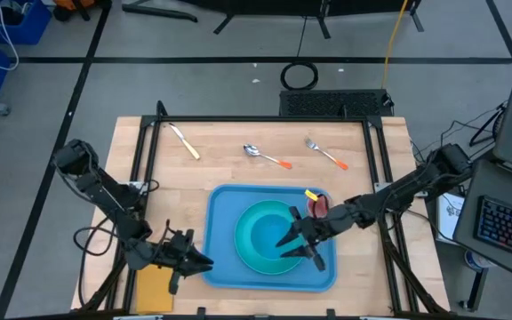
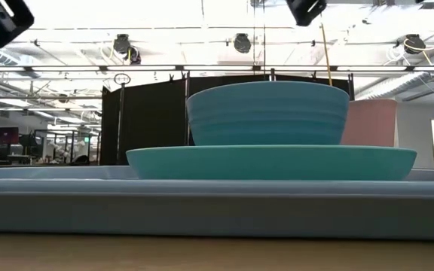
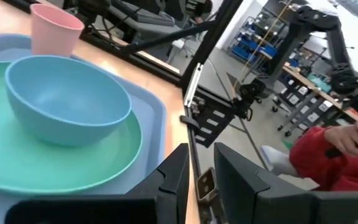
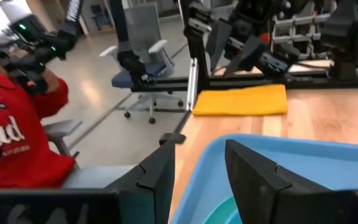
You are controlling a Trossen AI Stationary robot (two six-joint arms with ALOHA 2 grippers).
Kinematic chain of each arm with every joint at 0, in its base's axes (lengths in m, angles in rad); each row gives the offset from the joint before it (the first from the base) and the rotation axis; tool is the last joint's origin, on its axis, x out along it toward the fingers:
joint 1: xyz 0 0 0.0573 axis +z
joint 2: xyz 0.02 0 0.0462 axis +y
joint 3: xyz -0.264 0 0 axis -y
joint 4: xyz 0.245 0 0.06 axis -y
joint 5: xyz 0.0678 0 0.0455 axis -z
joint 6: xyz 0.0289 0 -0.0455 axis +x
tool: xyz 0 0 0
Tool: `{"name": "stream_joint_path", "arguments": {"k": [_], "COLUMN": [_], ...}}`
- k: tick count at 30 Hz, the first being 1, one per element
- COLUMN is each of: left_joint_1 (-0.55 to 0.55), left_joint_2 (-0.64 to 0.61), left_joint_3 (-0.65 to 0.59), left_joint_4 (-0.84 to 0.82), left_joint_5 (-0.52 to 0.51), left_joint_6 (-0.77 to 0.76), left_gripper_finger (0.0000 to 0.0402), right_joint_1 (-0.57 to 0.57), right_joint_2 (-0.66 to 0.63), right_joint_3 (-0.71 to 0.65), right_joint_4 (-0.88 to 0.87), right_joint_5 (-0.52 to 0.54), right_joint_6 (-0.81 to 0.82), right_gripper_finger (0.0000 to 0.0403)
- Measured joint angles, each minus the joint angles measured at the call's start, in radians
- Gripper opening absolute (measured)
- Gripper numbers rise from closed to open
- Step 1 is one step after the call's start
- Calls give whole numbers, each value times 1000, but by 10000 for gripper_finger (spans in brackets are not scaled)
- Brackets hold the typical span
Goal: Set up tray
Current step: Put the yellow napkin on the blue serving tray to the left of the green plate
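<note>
The blue tray (image 1: 225,204) lies on the wooden table, near the front. A round teal plate (image 1: 249,256) rests flat on it, and a light-blue bowl (image 1: 265,227) stands on the plate. A pink cup (image 1: 319,205) stands in the tray's far right corner. My right gripper (image 1: 293,247) hovers open over the plate's right side, pointing level toward the table's left. My left gripper (image 1: 204,262) is level beside the tray's left rim, its fingers a narrow gap apart with nothing between them. A yellow-orange napkin (image 1: 154,286) lies flat at the near left corner, on the near side of my left gripper.
A knife (image 1: 185,142), a spoon (image 1: 265,156) and a fork (image 1: 327,154) lie in a row on bare wood along the far side. Black frame rails (image 1: 145,169) run along the table's left and right sides. A person in red (image 4: 17,143) sits beyond the near left.
</note>
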Motion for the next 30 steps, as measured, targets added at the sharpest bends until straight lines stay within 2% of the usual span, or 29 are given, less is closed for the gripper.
{"name": "stream_joint_path", "arguments": {"k": [8, 10, 13, 17, 20, 25, 30], "left_joint_1": [-32, -14, 14, 35, 50, 85, 103], "left_joint_2": [-29, -64, -119, -143, -145, -144, -119], "left_joint_3": [2, 19, 78, 207, 306, 388, 372], "left_joint_4": [-133, -253, -535, -959, -1190, -1357, -1441], "left_joint_5": [-21, -15, 44, 104, 161, 262, 361], "left_joint_6": [-115, -223, -389, -605, -712, -838, -1054], "left_gripper_finger": [76, 76, 76, 76, 76, 76, 76], "right_joint_1": [-57, -67, -71, -78, -79, -87, -115], "right_joint_2": [52, 53, 53, 46, 40, 11, -59], "right_joint_3": [39, 39, 38, 38, 38, 38, 38], "right_joint_4": [3, 0, -2, -22, -21, -7, -10], "right_joint_5": [-32, -52, -54, -78, -80, -64, 10], "right_joint_6": [6, 6, 6, -16, -100, -245, -351], "right_gripper_finger": [130, 130, 130, 130, 130, 130, 130]}}
